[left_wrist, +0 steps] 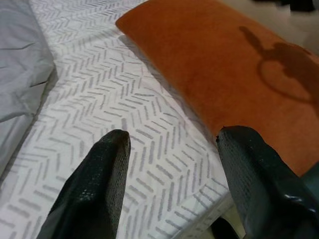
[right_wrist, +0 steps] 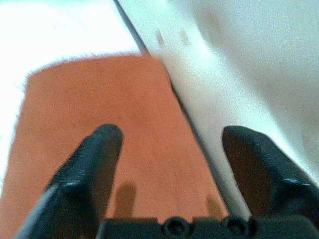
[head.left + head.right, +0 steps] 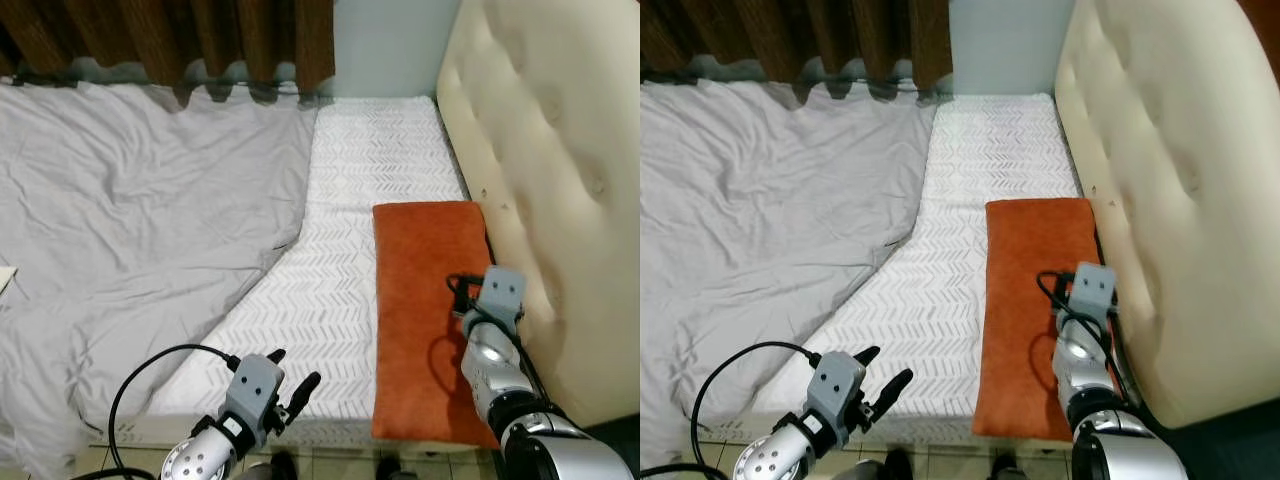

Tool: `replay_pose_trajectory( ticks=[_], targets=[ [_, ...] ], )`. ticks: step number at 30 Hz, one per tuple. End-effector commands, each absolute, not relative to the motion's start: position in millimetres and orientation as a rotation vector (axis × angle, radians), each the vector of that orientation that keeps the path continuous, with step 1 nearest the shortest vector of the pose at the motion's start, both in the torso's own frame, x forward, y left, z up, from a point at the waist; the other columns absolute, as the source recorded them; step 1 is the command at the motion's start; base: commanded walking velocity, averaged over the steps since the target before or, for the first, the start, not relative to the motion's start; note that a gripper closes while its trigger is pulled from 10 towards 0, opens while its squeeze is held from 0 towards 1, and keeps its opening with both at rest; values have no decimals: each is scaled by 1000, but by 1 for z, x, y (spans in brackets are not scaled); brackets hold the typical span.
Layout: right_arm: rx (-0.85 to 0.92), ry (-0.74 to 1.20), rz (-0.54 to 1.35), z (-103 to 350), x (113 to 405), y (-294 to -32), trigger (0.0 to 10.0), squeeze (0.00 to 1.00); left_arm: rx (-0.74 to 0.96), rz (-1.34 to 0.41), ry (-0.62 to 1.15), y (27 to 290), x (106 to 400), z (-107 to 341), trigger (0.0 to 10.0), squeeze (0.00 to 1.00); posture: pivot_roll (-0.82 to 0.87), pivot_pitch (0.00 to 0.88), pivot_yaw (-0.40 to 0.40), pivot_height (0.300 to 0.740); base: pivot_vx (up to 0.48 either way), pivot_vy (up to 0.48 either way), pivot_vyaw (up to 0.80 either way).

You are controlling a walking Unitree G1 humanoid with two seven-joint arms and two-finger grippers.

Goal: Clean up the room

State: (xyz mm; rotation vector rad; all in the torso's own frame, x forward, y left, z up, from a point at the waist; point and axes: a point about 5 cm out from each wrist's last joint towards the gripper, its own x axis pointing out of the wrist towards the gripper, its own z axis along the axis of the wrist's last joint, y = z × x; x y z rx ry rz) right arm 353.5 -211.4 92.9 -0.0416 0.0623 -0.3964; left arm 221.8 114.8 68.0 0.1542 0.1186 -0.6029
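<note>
bed (image 3: 350, 200), grey sheet (image 3: 130, 200), orange cushion (image 3: 425, 300), perhaps a pillow

- An orange pillow (image 3: 425, 300), long and rectangular, was laid flat on the white patterned mattress (image 3: 340, 250), its long side set against the cream tufted headboard (image 3: 550, 150).
- A grey blanket (image 3: 130, 220) was spread in wrinkles over the mattress's other part, one edge folded back, apart from the pillow.

Right gripper (image 2: 169, 144) view blurred; curtain (image 3: 170, 35) cropped.
</note>
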Motion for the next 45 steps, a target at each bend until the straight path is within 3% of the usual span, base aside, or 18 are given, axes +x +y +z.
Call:
replay_pose_trajectory(
  ticks=[1,8,15,16,19,21,26,34,37,45],
  targets=[
    [-95,41,-400,94,352,-213,10000,1000,167,-608,142,115,218,62,10000,0,117,254,-30,728,0,0,0],
    [-193,-48,-343,82,331,-201,10000,1000,168,-602,150,118,216,60,10000,0,96,250,-38,728,0,0,0],
    [-121,45,-194,42,269,-172,10000,1000,171,-606,154,117,218,58,10000,0,62,236,-46,728,0,0,0],
    [-107,50,-142,41,255,-165,10000,0,170,-606,148,116,219,59,10000,0,58,232,-48,728,0,0,0],
    [-86,72,-13,44,212,-157,10000,0,168,-605,137,115,220,60,10000,0,38,223,-57,728,0,0,0],
    [-85,82,23,45,199,-156,10000,0,168,-604,136,115,221,60,10000,0,38,223,-57,728,0,0,0],
    [-84,296,74,18,148,-183,10000,0,149,-632,150,109,216,51,10000,0,5,220,-62,728,0,0,0],
    [3,499,150,-20,152,-171,10000,0,153,-646,143,103,224,52,10000,0,4,220,-35,728,0,0,0],
    [57,608,211,-45,172,-151,10000,0,164,-642,130,105,230,55,10000,0,22,230,-21,728,0,0,0],
    [-22,666,266,-56,186,-145,10000,0,157,-642,124,108,231,57,10000,0,52,248,-17,728,0,0,0]
  ],
)
